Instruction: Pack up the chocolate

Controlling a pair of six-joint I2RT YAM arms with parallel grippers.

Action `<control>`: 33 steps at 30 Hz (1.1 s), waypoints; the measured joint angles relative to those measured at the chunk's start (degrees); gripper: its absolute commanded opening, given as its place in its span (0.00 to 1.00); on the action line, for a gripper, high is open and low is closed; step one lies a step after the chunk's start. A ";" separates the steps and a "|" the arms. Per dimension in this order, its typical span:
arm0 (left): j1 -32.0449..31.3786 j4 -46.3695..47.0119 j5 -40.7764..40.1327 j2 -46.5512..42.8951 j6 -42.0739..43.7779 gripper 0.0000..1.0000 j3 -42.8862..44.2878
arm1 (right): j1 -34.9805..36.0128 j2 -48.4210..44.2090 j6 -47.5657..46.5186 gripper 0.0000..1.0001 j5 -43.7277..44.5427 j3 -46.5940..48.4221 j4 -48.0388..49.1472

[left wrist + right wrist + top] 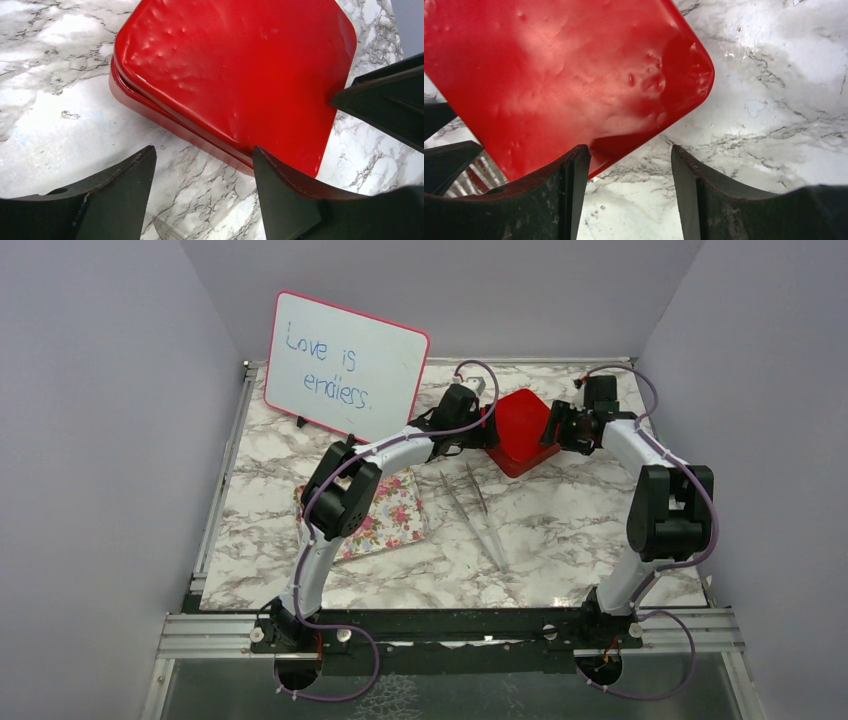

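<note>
No chocolates show in any view; they are hidden. The red square box (520, 430) sits shut with its lid on at the back middle of the marble table. It fills the left wrist view (235, 70) and the right wrist view (559, 75). My left gripper (487, 426) is open at the box's left edge, its jaws over bare marble (204, 155) beside the box's near edge. My right gripper (553, 427) is open at the box's right edge, one fingertip (574, 165) against the box's rim, nothing between the jaws (630, 155).
A pink floral tray (385, 515) lies at the left, partly under the left arm. Metal tweezers (478, 515) lie in the middle of the table. A whiteboard (345, 365) reading "Love is endless" stands at the back left.
</note>
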 measured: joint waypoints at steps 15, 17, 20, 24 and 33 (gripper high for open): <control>0.85 1.49 -1.09 -0.44 -2.12 0.76 -0.04 | 0.00 -1.57 0.92 0.80 0.35 7.93 0.74; 1.03 2.23 -1.09 -0.42 -2.49 0.74 -0.04 | 0.00 1.01 -0.04 0.80 0.42 10.80 1.84; 1.09 2.99 -1.09 0.11 -3.04 0.73 0.11 | 0.00 6.84 -1.64 0.80 0.20 16.39 2.84; 1.09 2.97 -1.07 1.75 -3.28 0.73 1.03 | 0.00 14.67 -3.50 0.80 -0.92 22.36 3.52; 1.09 3.10 -1.03 2.27 -3.58 0.68 1.05 | -0.09 24.65 -9.66 0.73 -13.99 29.46 2.80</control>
